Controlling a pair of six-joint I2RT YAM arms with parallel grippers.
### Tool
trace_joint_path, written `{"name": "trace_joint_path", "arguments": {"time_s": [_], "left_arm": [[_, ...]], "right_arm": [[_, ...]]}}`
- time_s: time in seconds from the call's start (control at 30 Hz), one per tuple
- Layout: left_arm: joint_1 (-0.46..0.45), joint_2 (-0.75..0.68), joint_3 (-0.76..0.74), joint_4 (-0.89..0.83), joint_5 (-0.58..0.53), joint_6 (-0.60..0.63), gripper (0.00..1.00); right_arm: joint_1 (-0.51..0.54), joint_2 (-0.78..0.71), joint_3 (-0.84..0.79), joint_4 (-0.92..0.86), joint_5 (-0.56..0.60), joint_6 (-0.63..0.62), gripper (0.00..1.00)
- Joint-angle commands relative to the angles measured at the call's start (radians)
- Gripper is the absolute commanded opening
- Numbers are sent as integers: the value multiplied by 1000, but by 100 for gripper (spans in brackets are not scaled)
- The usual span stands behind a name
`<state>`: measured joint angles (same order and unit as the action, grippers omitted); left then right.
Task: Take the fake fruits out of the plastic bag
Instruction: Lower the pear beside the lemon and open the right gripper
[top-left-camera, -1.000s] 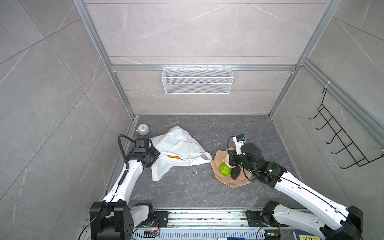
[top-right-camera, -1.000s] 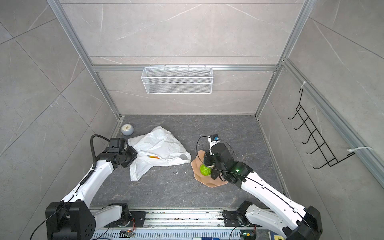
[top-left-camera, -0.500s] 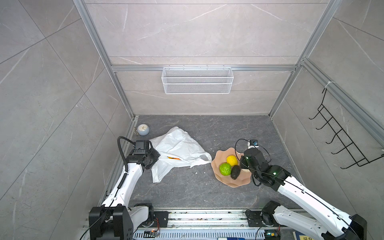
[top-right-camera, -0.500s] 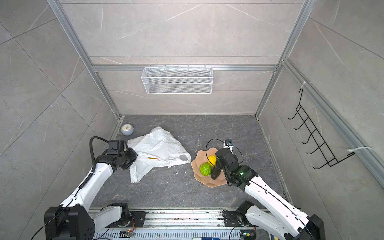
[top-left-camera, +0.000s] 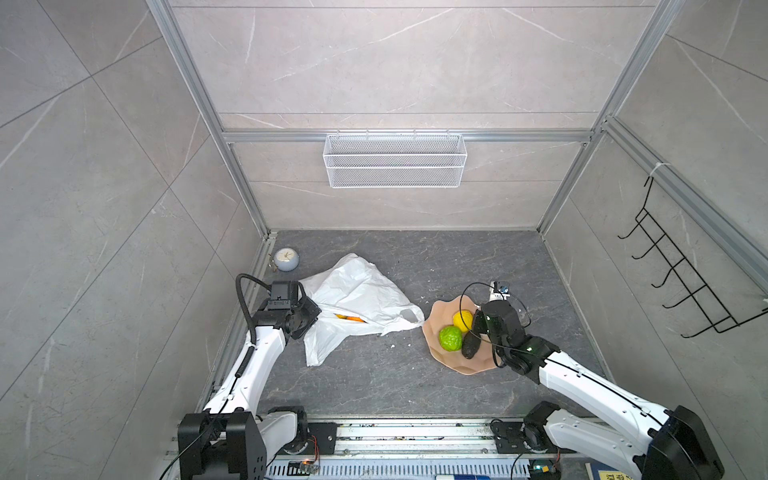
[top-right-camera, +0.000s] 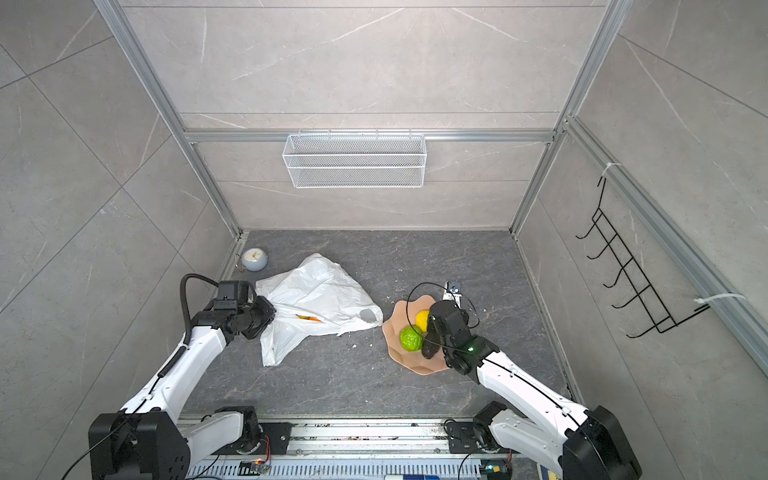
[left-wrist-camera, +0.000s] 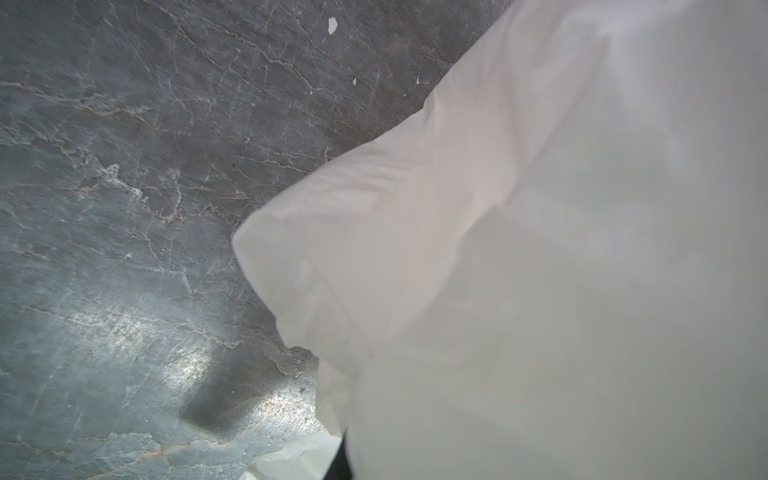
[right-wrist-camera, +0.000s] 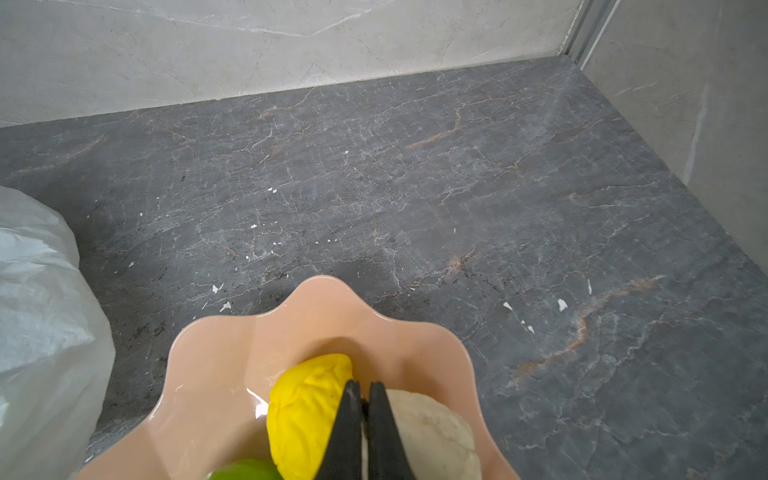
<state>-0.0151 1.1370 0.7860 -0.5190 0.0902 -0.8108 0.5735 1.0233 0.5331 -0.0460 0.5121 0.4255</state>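
Plastic bag (top-left-camera: 357, 291), one: crumpled, left of centre.
Left gripper (top-left-camera: 309, 313): closed; we judge it pinches the bag's left edge.
Right gripper (right-wrist-camera: 364, 388): closed, empty, over the pink plate (top-left-camera: 432, 332).
Fruits on the plate, four: bumpy yellow (top-left-camera: 462, 321), bumpy green (top-left-camera: 450, 338), dark oval (top-left-camera: 469, 347), cream pear (right-wrist-camera: 428, 432).
In the bag's mouth we count one orange fruit (top-left-camera: 351, 318). It lies left-to-right, just right of the left gripper and well left of the right one.

Left arm (top-left-camera: 262, 357): smooth white shells are covering the links at lower left in both top views; black housings are capping the joints.
Ribbed hose (top-left-camera: 242, 299): black and corrugated, it is running along that arm.
Right arm (top-left-camera: 590, 384): the same white and black are showing at lower right; a green light (top-left-camera: 530, 348) is glowing.
Wires (top-left-camera: 465, 299): thin black loops are trailing.
Right gripper (right-wrist-camera: 361, 388): black tapering fingers (right-wrist-camera: 347, 415) are showing.
Base blocks (top-left-camera: 220, 449): black boxes are sitting on a silver rail (top-left-camera: 395, 432).
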Motion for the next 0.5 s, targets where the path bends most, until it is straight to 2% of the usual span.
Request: {"name": "trace_joint_path", "arguments": {"time_s": [0.0,0.23,0.33,0.4,0.47], "left_arm": [[1,-17,-3,12,26,11,3],[1,-10,-4,21,40,9,3],[0,-8,-4,22,46,9,4],[-1,-8,-6,25,49,9,4],[-3,-9,-9,25,51,9,4]], "right_arm": [[-3,-1,-58,155,0,-19,0],[-3,-30,-80,108,-14,14,2],[-3,-58,-77,79,-18,23,22],[-3,-75,-75,65,-24,27,32],[-3,-90,-67,50,-28,26,38]]}}
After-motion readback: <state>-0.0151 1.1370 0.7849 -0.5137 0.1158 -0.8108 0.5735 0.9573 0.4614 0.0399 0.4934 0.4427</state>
